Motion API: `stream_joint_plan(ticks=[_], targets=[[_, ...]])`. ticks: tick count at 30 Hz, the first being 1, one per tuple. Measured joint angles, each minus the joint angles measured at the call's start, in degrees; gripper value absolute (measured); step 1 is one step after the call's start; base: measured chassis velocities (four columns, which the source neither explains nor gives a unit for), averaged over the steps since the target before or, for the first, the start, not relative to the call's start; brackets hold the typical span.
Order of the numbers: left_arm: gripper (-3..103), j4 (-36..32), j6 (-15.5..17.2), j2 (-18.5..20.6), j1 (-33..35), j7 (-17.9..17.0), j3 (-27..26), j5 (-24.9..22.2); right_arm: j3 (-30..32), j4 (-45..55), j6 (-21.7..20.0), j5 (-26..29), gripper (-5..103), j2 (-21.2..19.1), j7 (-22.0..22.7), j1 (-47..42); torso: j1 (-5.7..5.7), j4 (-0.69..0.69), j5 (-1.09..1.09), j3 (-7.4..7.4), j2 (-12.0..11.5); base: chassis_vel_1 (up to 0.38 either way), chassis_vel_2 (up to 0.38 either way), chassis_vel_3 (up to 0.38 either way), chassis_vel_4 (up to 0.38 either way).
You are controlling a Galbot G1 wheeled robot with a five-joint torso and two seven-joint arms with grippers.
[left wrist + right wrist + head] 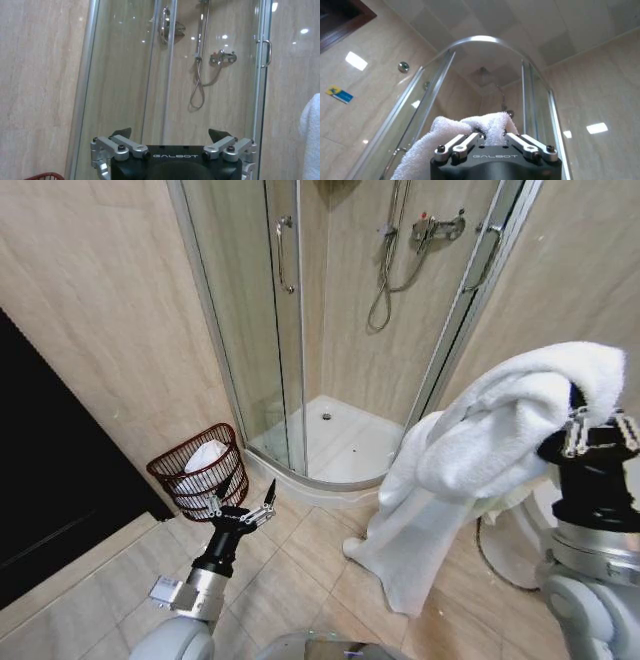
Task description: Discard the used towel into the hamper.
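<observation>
- The right gripper (pixel 590 430) is nearest, raised high at the right, its fingers clamped on a fold of the white towel (pixel 470 470). In the right wrist view the cloth (pixel 470 129) bunches up between the closed fingers.
- Most of the towel hangs loose below the grip, and its lowest corner trails close to the floor (pixel 310 570), perhaps touching the tiles.
- The left gripper (pixel 241 511) is held low at the left, fingers spread apart with nothing between them, just in front of the hamper (pixel 200 472).
- The hamper stands on the floor against the left wall, beside the shower (pixel 330 420) door. It already holds something white, so there is less room inside.
- Hamper and towel are well apart, with open tiles between.
- Risks, as I judge them: the pinch takes only a small fold, so the heavy hanging part could slip free on the way across.
- The dragging corner could snag on the shower's raised edge or catch under the base.
- Such a bulky towel may drape over the small rim and not drop in, or tip the light basket.
- The left arm sits close to the hamper and could get in the way.
</observation>
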Motion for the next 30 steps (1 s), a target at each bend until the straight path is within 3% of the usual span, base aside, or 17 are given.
stream_joint_plan(ticks=[7,15,25,30], targets=[[100,0.0,0.0,0.0,0.0,0.0,0.0,0.0,-0.3,0.0,0.2,-0.1,10,0.0,-0.6,0.4,0.69,-0.01,0.01,1.17,1.9,0.000,0.000,0.000,0.000],[100,0.0,0.0,0.0,0.0,0.0,0.0,0.0,2.3,-0.1,0.1,1.3,10,-4.0,-0.2,3.2,1.51,0.00,0.00,2.34,3.9,0.000,0.000,0.000,0.000],[100,0.0,0.0,0.0,0.0,0.0,0.0,0.0,4.0,-1.3,1.0,0.8,10,-4.0,0.5,3.8,2.30,-0.01,0.01,3.62,5.9,0.000,0.000,0.000,0.000],[100,0.0,0.0,0.0,0.0,0.0,0.0,0.0,2.9,-0.8,4.0,2.3,10,-5.5,0.0,4.8,2.81,0.01,0.00,4.48,7.3,0.000,0.000,0.000,0.000]])
